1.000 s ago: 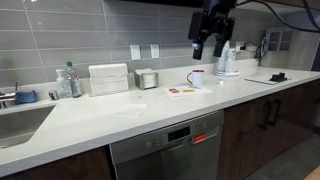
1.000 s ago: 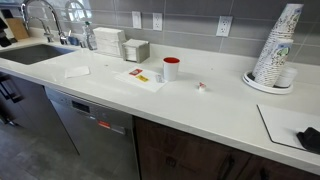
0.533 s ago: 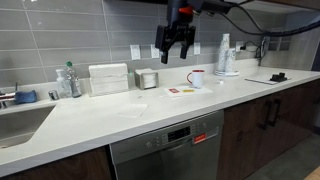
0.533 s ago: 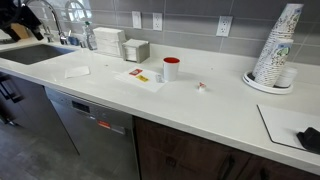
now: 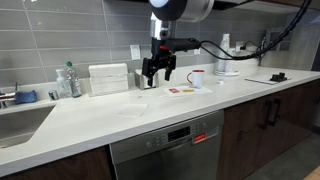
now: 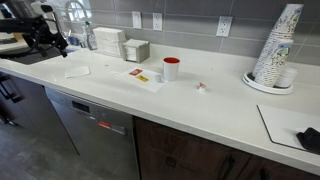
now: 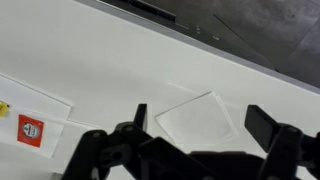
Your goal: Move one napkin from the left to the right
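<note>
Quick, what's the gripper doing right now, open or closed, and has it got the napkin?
Gripper: open, holding nothing; the napkin lies flat beneath it, untouched.

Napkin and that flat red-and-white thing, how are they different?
The napkin is plain white; the flat card carries red print. The napkin looks smaller than the card. The napkin lies nearer the sink, the card beside the red-and-white cup. Both lie flat on the pale counter.

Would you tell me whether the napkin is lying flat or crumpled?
Flat: the napkin lies spread on the counter, its square outline intact.
</note>
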Tool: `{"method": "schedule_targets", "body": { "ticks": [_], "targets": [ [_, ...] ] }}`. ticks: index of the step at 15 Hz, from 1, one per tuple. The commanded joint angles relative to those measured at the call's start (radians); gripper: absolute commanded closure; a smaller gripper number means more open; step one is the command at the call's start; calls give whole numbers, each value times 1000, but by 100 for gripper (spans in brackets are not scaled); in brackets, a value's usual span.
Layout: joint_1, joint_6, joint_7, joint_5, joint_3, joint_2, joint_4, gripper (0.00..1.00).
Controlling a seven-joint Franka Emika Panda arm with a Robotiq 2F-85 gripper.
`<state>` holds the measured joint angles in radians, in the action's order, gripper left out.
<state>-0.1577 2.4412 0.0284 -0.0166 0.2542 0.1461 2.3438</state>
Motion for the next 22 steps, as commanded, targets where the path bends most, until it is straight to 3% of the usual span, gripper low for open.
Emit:
{"method": "schedule_targets", "body": {
  "ticks": [1, 10, 15, 22],
  "targets": [
    [-17, -3, 0, -11, -18, -37, -29, 0],
    [-20, -3, -1, -12, -21, -55, -51, 0],
    [-30, -11, 35, 1, -13, -219, -194, 0],
    [-45, -11, 126, -21, -44, -401, -309, 0]
  ]
}}
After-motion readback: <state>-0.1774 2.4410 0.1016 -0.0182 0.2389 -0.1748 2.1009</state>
